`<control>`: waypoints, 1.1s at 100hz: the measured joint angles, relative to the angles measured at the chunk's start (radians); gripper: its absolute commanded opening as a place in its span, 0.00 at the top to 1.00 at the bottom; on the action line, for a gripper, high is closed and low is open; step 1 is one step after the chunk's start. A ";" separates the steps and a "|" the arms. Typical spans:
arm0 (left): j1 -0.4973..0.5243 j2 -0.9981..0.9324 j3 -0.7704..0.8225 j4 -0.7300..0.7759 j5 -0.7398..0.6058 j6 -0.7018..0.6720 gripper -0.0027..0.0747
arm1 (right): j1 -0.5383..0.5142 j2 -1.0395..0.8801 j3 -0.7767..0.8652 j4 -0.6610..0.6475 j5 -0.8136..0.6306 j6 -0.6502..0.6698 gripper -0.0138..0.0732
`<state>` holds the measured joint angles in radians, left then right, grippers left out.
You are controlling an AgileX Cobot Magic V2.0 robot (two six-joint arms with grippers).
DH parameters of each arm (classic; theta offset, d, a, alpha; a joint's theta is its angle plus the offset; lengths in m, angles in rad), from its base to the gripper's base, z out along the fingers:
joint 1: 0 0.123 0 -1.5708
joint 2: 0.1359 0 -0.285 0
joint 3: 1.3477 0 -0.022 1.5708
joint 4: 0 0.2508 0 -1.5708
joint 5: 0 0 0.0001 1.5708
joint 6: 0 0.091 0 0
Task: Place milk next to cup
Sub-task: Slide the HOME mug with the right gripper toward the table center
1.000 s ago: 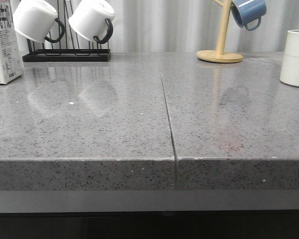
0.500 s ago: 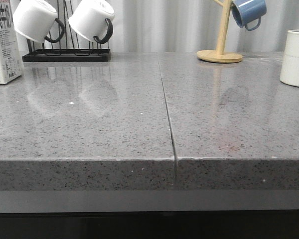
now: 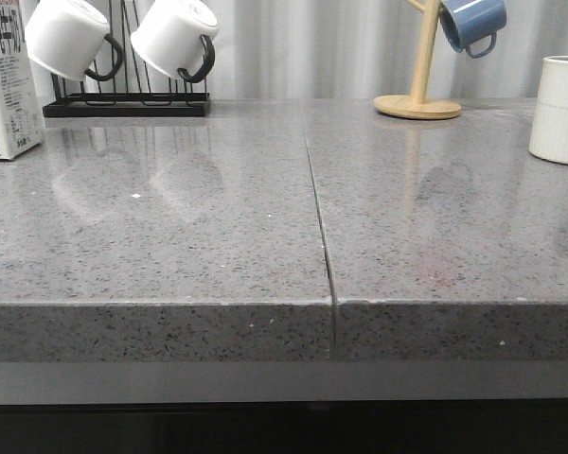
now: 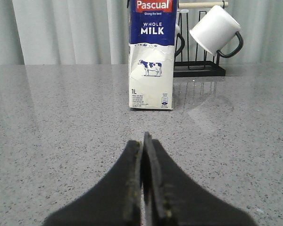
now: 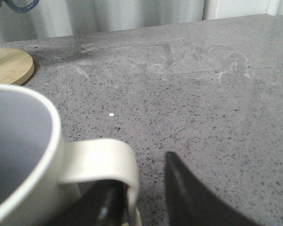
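Note:
The milk (image 3: pixel 5 80), a white carton with a dark blue top, stands upright at the far left of the grey counter. In the left wrist view the milk (image 4: pixel 151 56) faces me, some way beyond my left gripper (image 4: pixel 144 141), which is shut and empty. The cup (image 3: pixel 560 109), off-white and ribbed, stands at the far right. In the right wrist view the cup (image 5: pixel 23 155) is very close. My right gripper (image 5: pixel 141 181) is open, with one finger inside the loop handle (image 5: pixel 104 157) and the other finger (image 5: pixel 188 193) outside it. Neither gripper shows in the front view.
A black rack (image 3: pixel 123 102) with two white black-handled mugs (image 3: pixel 175 38) stands at the back left, just behind the milk. A wooden mug tree (image 3: pixel 418 99) with a small blue mug (image 3: pixel 471 24) stands at the back right. A seam (image 3: pixel 317 218) runs down the counter's middle.
The cup has shifted very slightly to the left in the front view. The milk and the rest have not moved.

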<state>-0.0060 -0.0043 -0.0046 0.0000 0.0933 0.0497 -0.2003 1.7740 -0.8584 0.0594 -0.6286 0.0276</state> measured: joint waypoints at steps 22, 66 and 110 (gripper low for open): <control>0.000 0.000 0.000 0.000 0.000 0.000 0.99 | 0.000 0.002 -0.006 0.002 0.001 0.000 0.92; 0.000 0.000 0.000 0.000 0.000 0.000 0.99 | 0.211 -0.076 -0.006 0.006 0.030 -0.002 0.92; 0.000 0.000 0.000 0.000 0.000 0.000 0.99 | 0.533 -0.001 -0.080 0.000 0.022 -0.002 0.92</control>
<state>-0.0060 -0.0043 -0.0046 0.0000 0.0933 0.0497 0.3326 1.7726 -0.9387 0.0598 -0.6062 0.0253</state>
